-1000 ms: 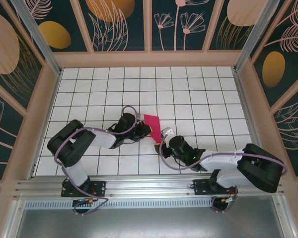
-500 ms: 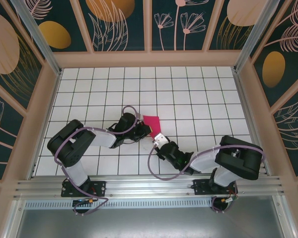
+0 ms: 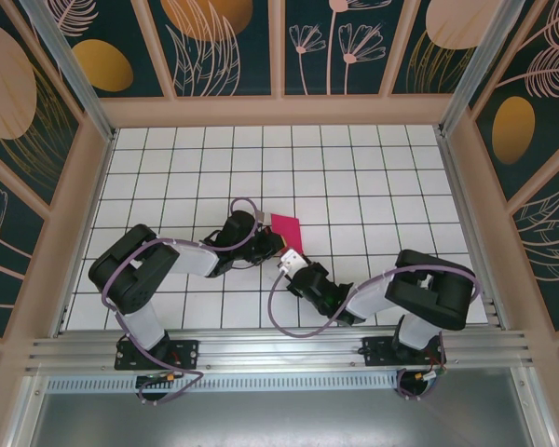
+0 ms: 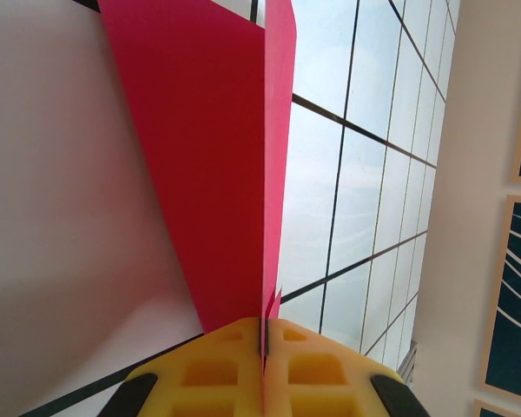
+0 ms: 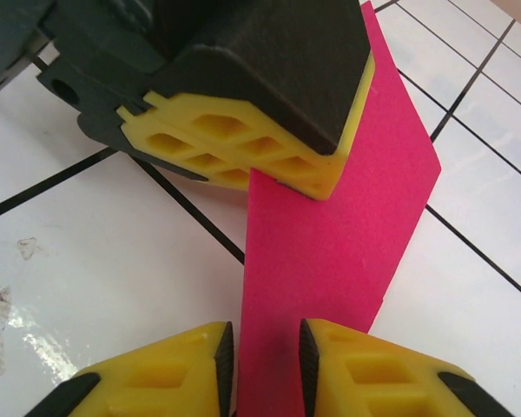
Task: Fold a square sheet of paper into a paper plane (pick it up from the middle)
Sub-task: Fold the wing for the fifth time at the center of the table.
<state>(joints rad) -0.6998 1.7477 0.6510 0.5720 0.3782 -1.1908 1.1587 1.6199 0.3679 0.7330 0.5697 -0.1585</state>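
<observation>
The magenta-pink sheet of paper (image 3: 286, 227) is folded into a narrow upright flap over the middle tiles. My left gripper (image 3: 271, 245) is shut on its lower left edge. In the left wrist view the yellow pads (image 4: 208, 373) press together on the paper (image 4: 208, 156) at the left gripper (image 4: 265, 340), with two layers rising from the pinch. My right gripper (image 3: 288, 262) comes from the near side. In the right wrist view the right gripper (image 5: 265, 358) straddles the paper's (image 5: 330, 252) near end, jaws apart with a slim gap on each side. The left gripper's fingers (image 5: 243, 143) hold the paper just beyond.
The white gridded table (image 3: 373, 177) is ringed by a wooden wall (image 3: 279, 112). Both arms lie low across the near tiles, their wrists almost meeting. A cable loops (image 3: 278, 307) beside the right arm. Scuff marks (image 5: 4, 304) dot the tile to the left of my right gripper.
The right arm has turned at the paper's near end, and its jaws have narrowed around it. The left gripper has stayed put, shut on the paper.
</observation>
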